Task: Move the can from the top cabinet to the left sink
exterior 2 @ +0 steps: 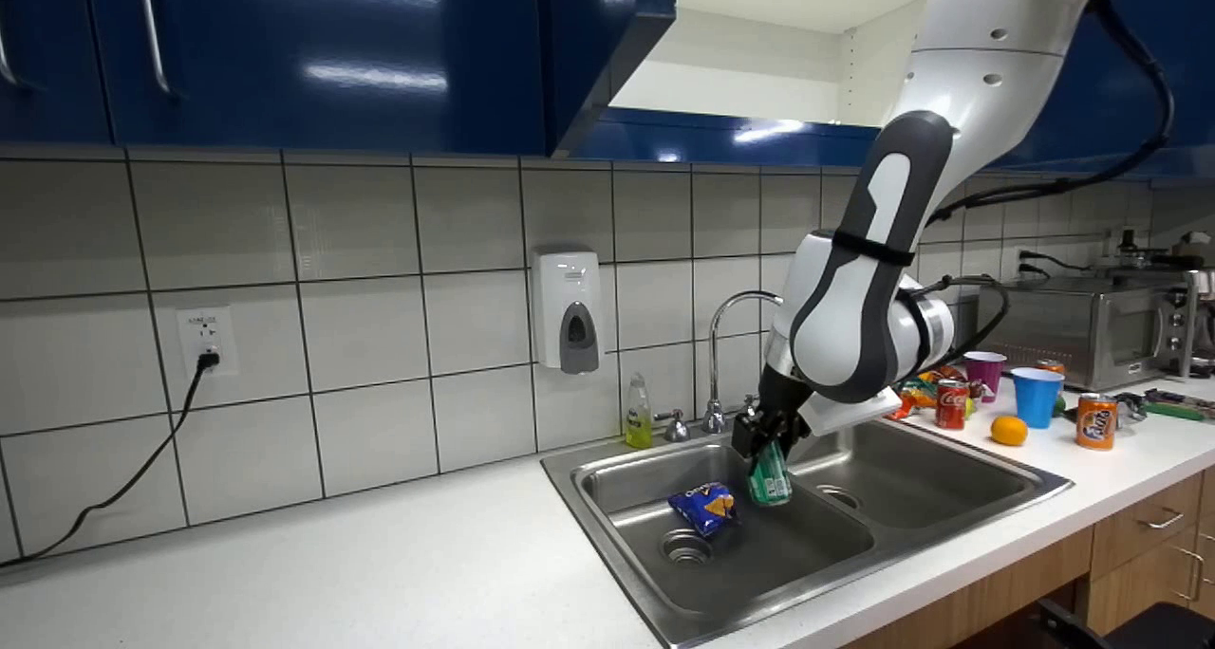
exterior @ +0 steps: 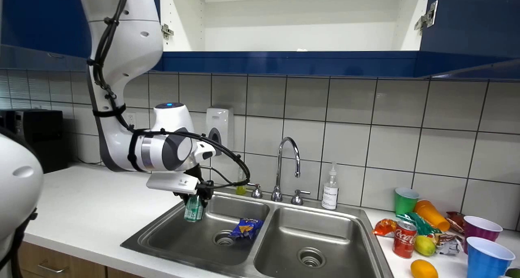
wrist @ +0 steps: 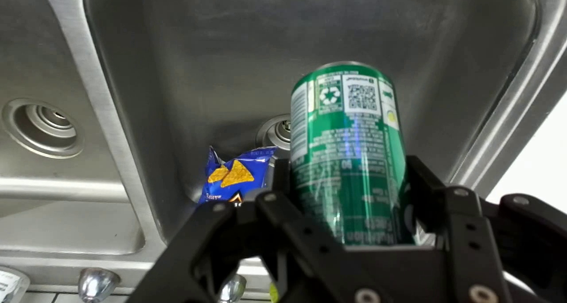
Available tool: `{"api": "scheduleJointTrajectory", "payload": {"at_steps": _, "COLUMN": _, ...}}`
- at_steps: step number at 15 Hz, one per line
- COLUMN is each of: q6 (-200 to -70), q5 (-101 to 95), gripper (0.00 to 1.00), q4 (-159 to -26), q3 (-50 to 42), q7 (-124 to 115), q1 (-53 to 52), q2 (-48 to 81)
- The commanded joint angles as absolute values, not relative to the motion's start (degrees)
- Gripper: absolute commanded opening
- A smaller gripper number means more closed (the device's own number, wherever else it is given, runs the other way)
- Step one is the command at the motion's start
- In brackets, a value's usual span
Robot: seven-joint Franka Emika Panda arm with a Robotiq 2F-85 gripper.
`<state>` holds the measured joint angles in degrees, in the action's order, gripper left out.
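Closest, wrist view: green can (wrist: 347, 161), fingers (wrist: 425, 188) clamped on it, one at each side. QR code, recycling mark and small print face the camera. In both exterior views the can hangs tilted over the left sink (exterior: 183, 239); whether its lower end dips below the rim, cannot tell.

Beneath, on the basin floor: blue chip bag (wrist: 239, 174), chips pictured on its front, lying just beside the drain (exterior 2: 685, 547). Past the steel divider (wrist: 105, 117), right basin (exterior: 280, 249), with a drain of its own.

Along the back edge: tall curved tap (exterior: 279, 164) between two handles (exterior: 297, 198). Clear pump bottle (exterior: 330, 192) upright behind the right basin; bottle of yellow-green soap (exterior 2: 638, 421) upright behind the left.

White surface (exterior 2: 380, 554) around the sink. On it, beyond the right basin: red can (exterior: 405, 239), blue cup (exterior: 489, 257), green cup (exterior: 405, 200), tipped orange cup (exterior: 432, 215), crumpled wrappers.

Tiled wall (exterior 2: 370, 331) carries a white dispenser (exterior 2: 568, 312).

Overhead: top cabinet (exterior: 304, 30), white inside, dark blue door (exterior: 475, 30) swung open.
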<state>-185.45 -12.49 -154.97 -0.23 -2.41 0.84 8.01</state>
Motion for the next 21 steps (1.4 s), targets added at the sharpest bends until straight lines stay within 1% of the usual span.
{"api": "scheduleJointTrajectory", "payload": {"at_steps": 1, "q6": -189.29, "q5": -10.42, "gripper": 0.38, "q4": -152.13, "q3": 0.71, "q7": 1.92, "q1": 1.95, "q2": 13.09}}
{"api": "scheduleJointTrajectory", "payload": {"at_steps": 6, "q6": -193.87, "q5": -11.1, "gripper": 0.38, "q4": -149.7, "q3": 1.57, "q7": 3.03, "q1": 2.76, "q2": 18.85}}
{"api": "scheduleJointTrajectory", "payload": {"at_steps": 21, "q6": -195.03, "q5": -10.29, "gripper": 0.38, "q4": -138.41, "q3": -0.07, "q7": 5.3, "q1": 0.06, "q2": 34.15}}
